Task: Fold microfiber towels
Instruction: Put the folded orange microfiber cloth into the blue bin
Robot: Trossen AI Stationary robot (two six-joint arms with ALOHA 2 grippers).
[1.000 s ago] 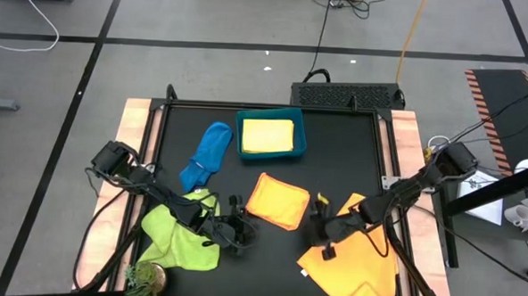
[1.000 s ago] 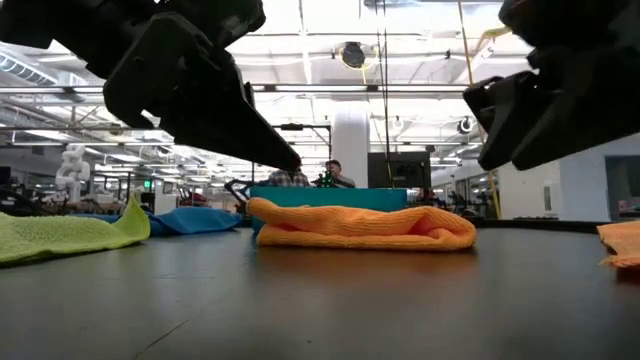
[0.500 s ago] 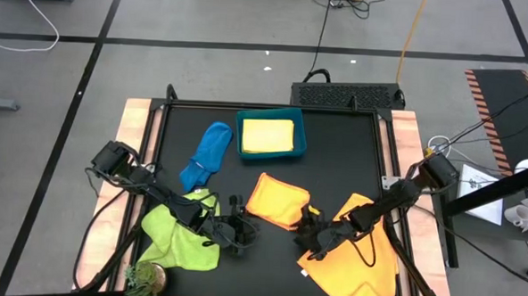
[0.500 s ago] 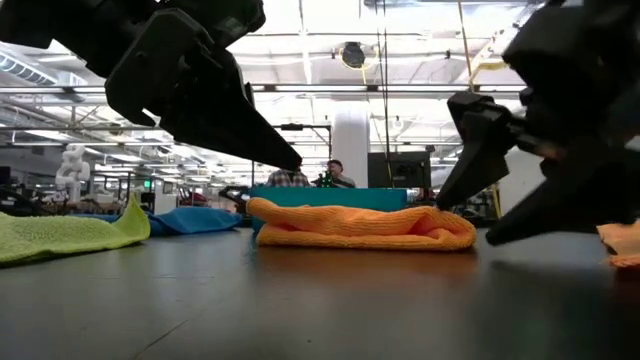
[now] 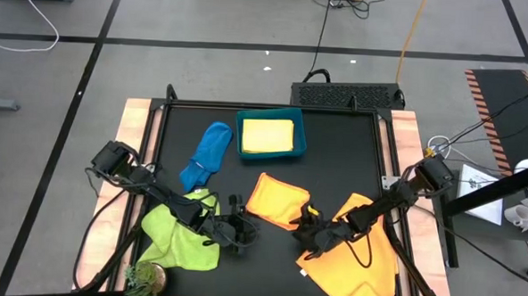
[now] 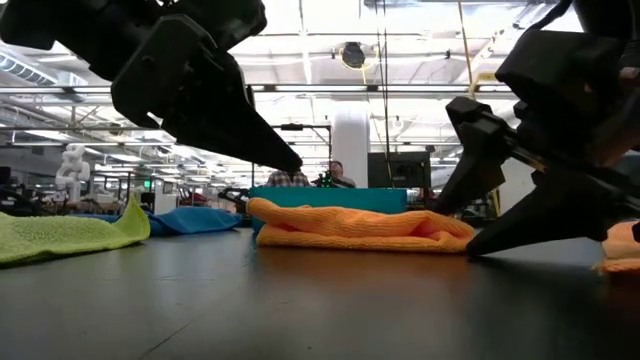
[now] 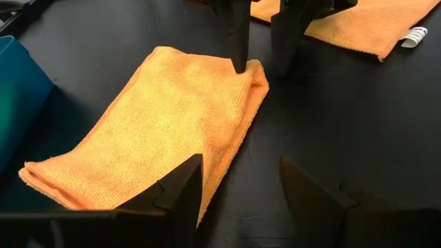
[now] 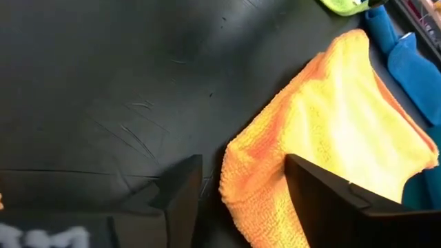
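Observation:
A folded orange towel (image 5: 278, 200) lies flat at the table's middle. My right gripper (image 8: 242, 172) is open and low at the towel's near right corner (image 7: 255, 69). One finger (image 6: 462, 165) is over the cloth, the other (image 6: 520, 225) is down by the table beside it. My left gripper (image 7: 241, 172) is open, just above the towel's near left edge, touching nothing. A second orange towel (image 5: 359, 259) lies spread at the near right. A lime green towel (image 5: 178, 238) lies near left and a blue one (image 5: 206, 154) far left. A yellow one (image 5: 266, 135) lies in the teal bin (image 5: 300, 148). My right gripper stands open astride the folded orange towel's near right corner (image 8: 244, 189), slanting down from the table's right. One fingertip (image 7: 239, 63) is over the cloth's top and one is beside its edge. Whether either touches the cloth I cannot tell.
The two grippers face each other closely over the folded towel's near side. The teal bin stands at the far middle of the black table. Wooden rails (image 5: 136, 125) run along the table's left and right edges. A small round thing with green in it (image 5: 147, 277) sits at the near left corner.
My right gripper has come down from above the spread orange towel toward the folded towel's near right corner. It has rolled on the way. Its fingers now reach table height. The folded towel and my left gripper have stayed in place.

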